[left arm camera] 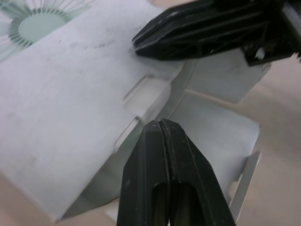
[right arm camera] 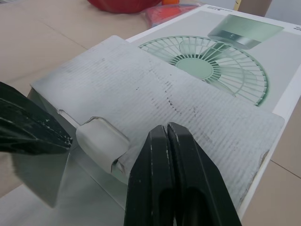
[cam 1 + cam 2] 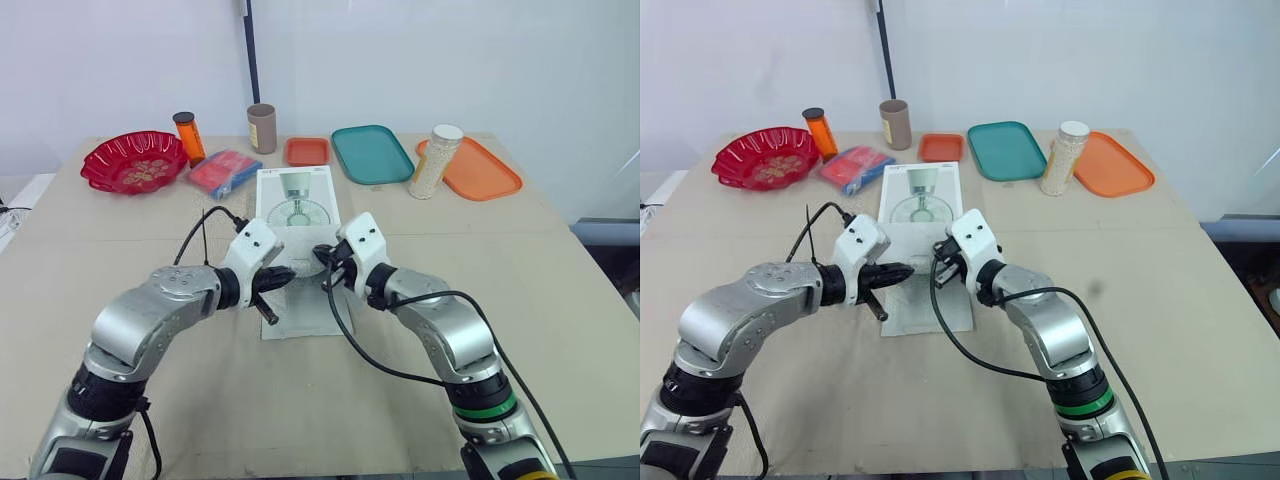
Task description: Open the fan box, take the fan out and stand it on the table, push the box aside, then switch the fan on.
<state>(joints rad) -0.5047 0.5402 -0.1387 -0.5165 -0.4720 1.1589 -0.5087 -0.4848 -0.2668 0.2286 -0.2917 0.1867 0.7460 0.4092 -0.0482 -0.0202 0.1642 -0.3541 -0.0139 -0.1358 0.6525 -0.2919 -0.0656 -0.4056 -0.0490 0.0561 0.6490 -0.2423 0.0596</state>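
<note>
Right now, closest to me, both grippers meet at the near end of the fan box. My left gripper has its two fingers pressed together with nothing between them, and the tip is at the edge of the end flap. My right gripper is closed in the same way and holds nothing; its tip is over the flap, just beside the tuck tab.

The tab looks free of its slot and the flap stands a little raised, so I judge the opening as begun but not finished. To do it well, I think one closed tip should slide under the raised edge and lift slowly, while the other presses the top of the box down so that it does not slide. The cardboard looks thin and could tear.

The box lies flat in the middle of the table, fan picture up. Beyond it, well apart, are a red bowl, a brown cup and a teal tray, so I should pull toward me, not push toward them.
</note>
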